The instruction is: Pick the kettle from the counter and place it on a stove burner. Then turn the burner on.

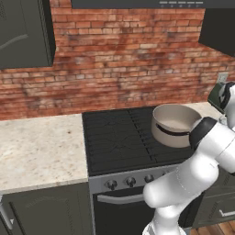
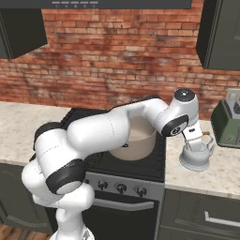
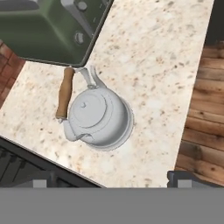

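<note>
The small silvery kettle (image 2: 197, 155) stands upright on the beige counter (image 2: 208, 179) just right of the black cooktop. From above, the kettle (image 3: 99, 116) shows its domed lid, with the tan wooden handle (image 3: 65, 92) lying over to one side. My gripper (image 2: 191, 140) hangs right above it, pointing down. My gripper (image 3: 114, 179) is open, its fingertips (image 3: 42, 182) wide apart and clear of the kettle. The stove burner grates (image 1: 114, 137) on the left half of the cooktop are bare.
A large beige pot (image 1: 175, 124) with a dark handle sits on the right-hand burners. A green appliance (image 2: 228, 123) stands behind the kettle, close to its handle. Stove knobs (image 1: 131, 181) line the front panel. The counter's front edge (image 3: 192, 105) drops to a wooden floor.
</note>
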